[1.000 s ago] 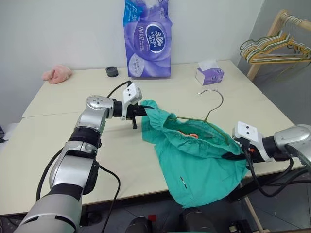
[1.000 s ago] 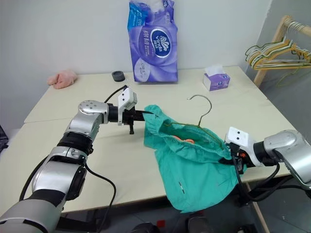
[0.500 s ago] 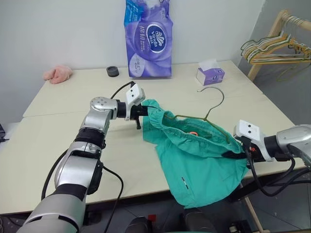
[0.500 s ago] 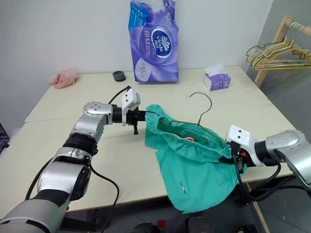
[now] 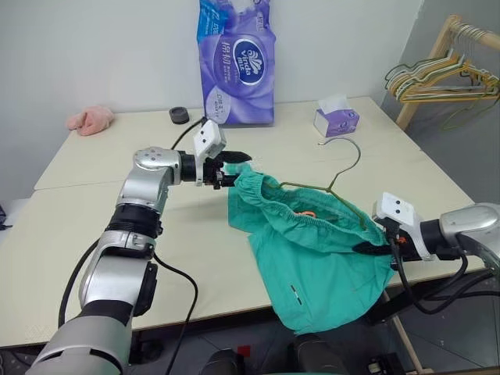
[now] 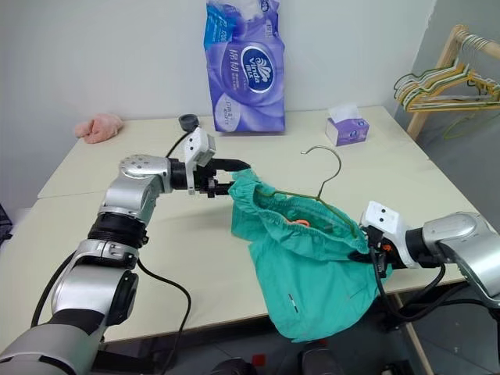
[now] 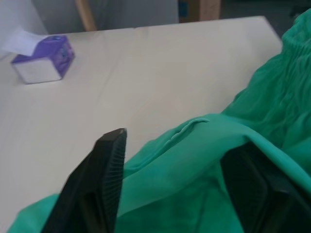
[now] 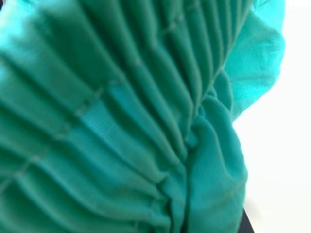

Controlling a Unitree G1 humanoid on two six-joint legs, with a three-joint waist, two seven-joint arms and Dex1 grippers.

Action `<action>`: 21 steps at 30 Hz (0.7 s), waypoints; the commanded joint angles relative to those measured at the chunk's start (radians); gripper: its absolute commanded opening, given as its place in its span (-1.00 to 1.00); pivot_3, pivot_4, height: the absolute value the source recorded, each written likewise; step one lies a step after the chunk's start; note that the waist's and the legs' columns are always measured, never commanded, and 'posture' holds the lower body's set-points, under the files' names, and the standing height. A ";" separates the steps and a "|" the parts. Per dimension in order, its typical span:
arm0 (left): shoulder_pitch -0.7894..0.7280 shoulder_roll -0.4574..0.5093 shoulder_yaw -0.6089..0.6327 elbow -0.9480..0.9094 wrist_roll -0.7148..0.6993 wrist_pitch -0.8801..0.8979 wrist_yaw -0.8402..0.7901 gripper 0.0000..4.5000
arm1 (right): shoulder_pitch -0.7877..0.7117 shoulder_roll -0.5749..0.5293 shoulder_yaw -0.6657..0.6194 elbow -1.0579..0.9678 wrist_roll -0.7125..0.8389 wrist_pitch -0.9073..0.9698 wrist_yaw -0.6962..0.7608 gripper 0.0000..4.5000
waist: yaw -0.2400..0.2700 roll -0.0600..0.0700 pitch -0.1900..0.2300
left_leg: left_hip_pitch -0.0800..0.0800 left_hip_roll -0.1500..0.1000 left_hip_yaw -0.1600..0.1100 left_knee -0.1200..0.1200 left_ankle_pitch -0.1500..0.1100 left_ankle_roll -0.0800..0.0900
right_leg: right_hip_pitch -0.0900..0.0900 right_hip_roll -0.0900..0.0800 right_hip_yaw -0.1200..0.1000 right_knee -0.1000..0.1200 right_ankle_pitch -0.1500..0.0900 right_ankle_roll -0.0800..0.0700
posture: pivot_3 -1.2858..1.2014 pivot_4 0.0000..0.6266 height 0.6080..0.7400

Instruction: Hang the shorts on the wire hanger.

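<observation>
1. Left claw (image 5: 234,167) has its fingers (image 7: 104,179) spread apart, straddling a fold of the shorts (image 5: 316,258) at the waistband's upper-left corner. I can't confirm contact from the wrist view; cloth lies between the fingers, not pinched.
2. Right claw (image 5: 373,248) is clenched on the shorts at the waistband's right end. Gathered teal elastic sits right up against the wrist camera (image 8: 121,121).
3. Shorts are stretched between the two claws, waistband open and facing up, legs draping over the near edge of the surface (image 5: 94,226). Small dark mark shows on the hanging front.
4. Wire hanger (image 5: 332,181) sits inside the waistband opening: hook sticks up and out past the far side of the shorts, both sloping shoulders partly visible at the waistband, their ends hidden in the cloth. Small orange thing shows inside the opening; can't tell what it is.
5. Relative to the shorts: purple tissue box (image 5: 337,119) beyond them, toward the right; big purple tissue pack (image 5: 237,66) well behind, against the wall; small black ring (image 5: 179,115) left of that pack; pink fluffy cloth (image 5: 91,119) far left at the back.
6. Bunch of yellow and green hangers (image 5: 437,78) hangs on a wooden rack, off the surface, well beyond the shorts to the right.
</observation>
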 commanded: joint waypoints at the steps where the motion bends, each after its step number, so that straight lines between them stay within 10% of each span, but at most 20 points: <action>1: -0.052 0.051 -0.012 0.145 0.131 -0.220 0.186 0.37 | 0.014 0.029 -0.108 -0.025 0.053 0.076 -0.070 -1.00 | 0.002 0.000 0.000 | 0.000 0.000 0.000 0.000 0.000 0.000 | 0.000 0.000 0.000 0.000 0.000 0.000 | -0.14 -0.83 1.00; 6: -0.077 0.048 -0.009 0.234 0.147 -0.316 0.196 0.37 | 0.058 0.141 -0.258 -0.063 0.141 0.262 -0.212 -1.00 | 0.007 0.000 0.000 | -0.001 0.000 0.000 0.000 0.000 0.000 | 0.000 -0.001 0.000 0.000 0.000 0.000 | -0.15 -0.81 1.00; 21: 0.065 -0.134 -0.038 -0.508 -0.226 0.351 -0.001 0.37 | 0.053 0.696 -0.852 -0.297 0.355 0.676 -0.923 -1.00 | -0.037 0.004 0.004 | -0.001 0.000 0.000 -0.002 0.000 0.000 | 0.000 -0.001 0.000 0.001 0.000 0.000 | -0.24 -0.58 1.00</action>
